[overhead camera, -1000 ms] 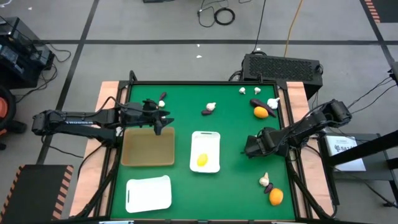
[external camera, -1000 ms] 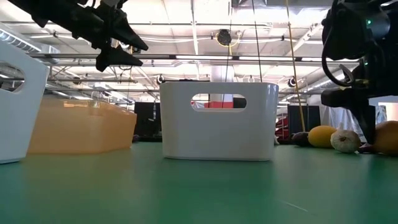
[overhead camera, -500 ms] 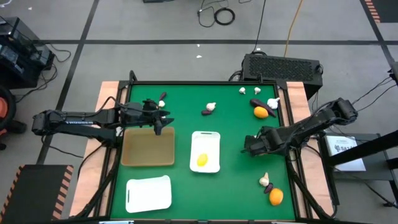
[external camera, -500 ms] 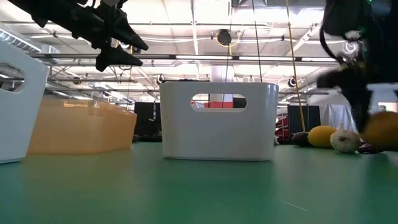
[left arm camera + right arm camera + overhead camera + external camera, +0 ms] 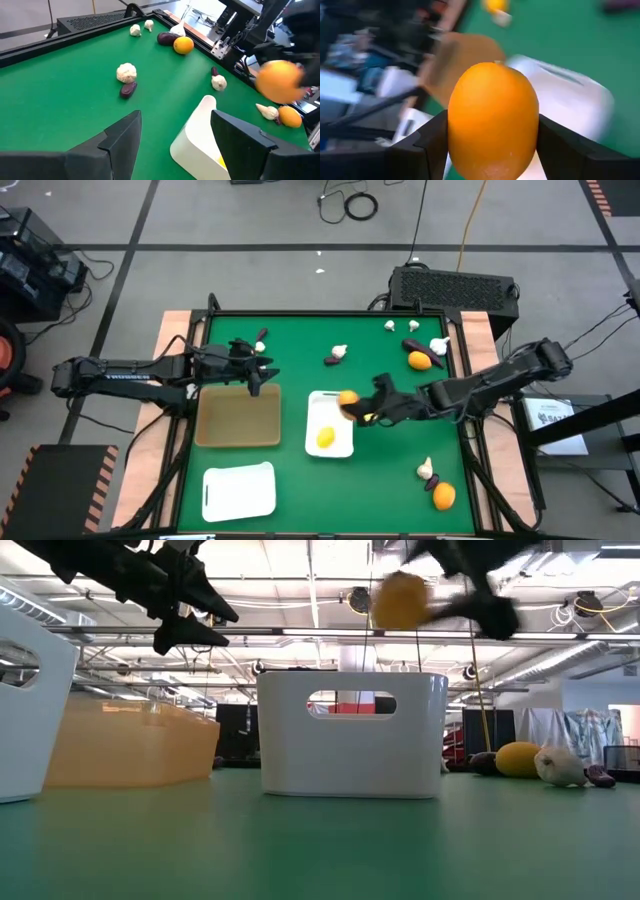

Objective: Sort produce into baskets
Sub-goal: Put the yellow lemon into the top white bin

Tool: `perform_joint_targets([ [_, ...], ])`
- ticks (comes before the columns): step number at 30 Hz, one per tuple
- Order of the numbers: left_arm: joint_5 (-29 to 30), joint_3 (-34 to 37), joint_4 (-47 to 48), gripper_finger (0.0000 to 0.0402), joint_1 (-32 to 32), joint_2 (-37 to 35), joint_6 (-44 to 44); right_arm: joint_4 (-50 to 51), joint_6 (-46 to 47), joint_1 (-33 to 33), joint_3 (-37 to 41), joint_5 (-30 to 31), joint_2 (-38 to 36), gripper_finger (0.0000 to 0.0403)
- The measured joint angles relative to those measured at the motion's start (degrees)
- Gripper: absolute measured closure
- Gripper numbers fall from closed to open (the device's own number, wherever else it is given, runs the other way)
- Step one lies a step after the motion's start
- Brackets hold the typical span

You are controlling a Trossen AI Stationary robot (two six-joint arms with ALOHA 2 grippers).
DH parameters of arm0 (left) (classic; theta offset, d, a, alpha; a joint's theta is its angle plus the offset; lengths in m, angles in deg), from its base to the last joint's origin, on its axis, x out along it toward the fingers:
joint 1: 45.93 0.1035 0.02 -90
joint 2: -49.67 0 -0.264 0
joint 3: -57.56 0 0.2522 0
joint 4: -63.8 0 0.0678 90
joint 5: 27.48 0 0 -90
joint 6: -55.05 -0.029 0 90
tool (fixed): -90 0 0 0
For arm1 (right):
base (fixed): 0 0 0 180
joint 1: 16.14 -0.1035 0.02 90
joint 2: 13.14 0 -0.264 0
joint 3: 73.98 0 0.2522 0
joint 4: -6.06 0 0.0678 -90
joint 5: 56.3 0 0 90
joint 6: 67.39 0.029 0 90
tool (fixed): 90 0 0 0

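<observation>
Your right gripper point(image 5: 352, 406) grips a round orange citrus fruit point(image 5: 347, 397) over the white rounded tray point(image 5: 312, 443) directly beneath, beside its yellow fruit point(image 5: 325, 438); next, release there; left gripper point(image 5: 258, 372) waits open

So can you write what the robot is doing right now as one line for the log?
right gripper: shut on orange, over white basket | left gripper: open, over tan basket | in white basket: yellow fruit

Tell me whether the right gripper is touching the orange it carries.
Touching. The right wrist view shows the orange pressed between both dark fingers of the right gripper, no gap either side.
</observation>
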Motion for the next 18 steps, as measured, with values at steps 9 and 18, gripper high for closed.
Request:
perform_joint_targets([
  [9, 0.0, 0.0, 0.3, 0.0155, 0.0, 0.0, 0.0, -22.4, -18.1, 3.5, 0.0, -11.8, 11.8, 0.0170],
  [18, -0.5, 0.0, 2.9, 0.0155, 0.0, 0.0, -0.1, -9.2, -30.6, 5.6, -6.8, -18.5, 14.0, 0.0169],
])
